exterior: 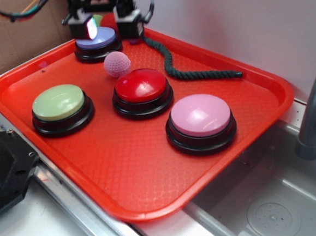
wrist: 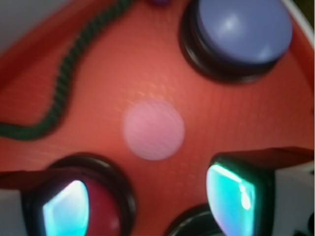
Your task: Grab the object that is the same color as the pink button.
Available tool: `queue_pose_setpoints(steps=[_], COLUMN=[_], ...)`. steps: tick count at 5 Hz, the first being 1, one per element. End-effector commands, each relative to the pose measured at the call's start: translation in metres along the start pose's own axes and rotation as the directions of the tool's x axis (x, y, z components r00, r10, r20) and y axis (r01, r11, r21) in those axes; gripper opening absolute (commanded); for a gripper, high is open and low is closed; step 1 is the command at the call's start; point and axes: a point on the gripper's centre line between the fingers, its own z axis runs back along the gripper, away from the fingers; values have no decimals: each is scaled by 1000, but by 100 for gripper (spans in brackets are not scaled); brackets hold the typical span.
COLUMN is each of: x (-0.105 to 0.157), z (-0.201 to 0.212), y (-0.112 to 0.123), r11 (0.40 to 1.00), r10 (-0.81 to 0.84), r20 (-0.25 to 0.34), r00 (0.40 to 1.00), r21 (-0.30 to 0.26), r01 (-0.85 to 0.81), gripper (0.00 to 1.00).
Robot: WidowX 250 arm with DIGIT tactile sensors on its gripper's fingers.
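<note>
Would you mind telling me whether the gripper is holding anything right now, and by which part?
Nothing is held: the gripper is open, its fingers apart above the pink ball.

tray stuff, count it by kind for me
Dome buttons: 4 (green, red, pink, lavender-blue)
Pink yarn ball: 1
Dark green rope: 1
Total: 6, not counting anything hidden behind the gripper.

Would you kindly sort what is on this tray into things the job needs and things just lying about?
Needed for the job:
pink yarn ball
pink button
gripper, open above the ball

Just lying about:
red button
green button
lavender-blue button
dark green rope
</note>
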Motion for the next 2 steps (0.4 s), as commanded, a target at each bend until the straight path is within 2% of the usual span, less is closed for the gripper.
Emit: queue_pose_setpoints(steps=[1,2], x=[12,9], z=[-63,-69], y=[21,2], r11=[998,994], r10=[-38,-84], r20=[48,-14], r00=[998,996], r21=[-40,-66], r01=[40,83], gripper=[100,100])
